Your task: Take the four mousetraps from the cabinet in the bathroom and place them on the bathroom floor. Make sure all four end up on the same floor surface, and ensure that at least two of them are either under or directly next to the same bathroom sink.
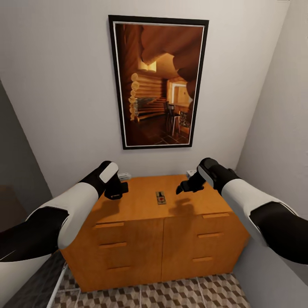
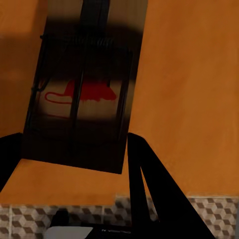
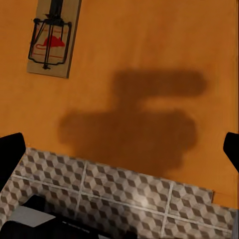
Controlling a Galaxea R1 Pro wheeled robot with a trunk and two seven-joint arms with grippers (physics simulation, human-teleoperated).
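Observation:
The orange-brown cabinet (image 1: 141, 205) stands against the wall in front of me. One mousetrap (image 1: 161, 197) lies flat on the middle of its top, and the right wrist view shows this mousetrap (image 3: 54, 40) with its red mark and wire. My left gripper (image 1: 116, 191) hovers over the cabinet's left part, shut on a second mousetrap (image 2: 79, 99), which sits dark and close between the fingers (image 2: 149, 184). My right gripper (image 1: 182, 188) hangs open over the right part of the top, just right of the lying trap. The other traps are out of view.
A large framed picture (image 1: 158, 81) hangs above the cabinet. Walls close in on both sides. Two small white objects (image 1: 125, 175) sit at the back of the cabinet top. Cube-patterned bathroom floor (image 1: 171, 295) lies before the drawers, with a darker floor (image 1: 30, 282) at the left.

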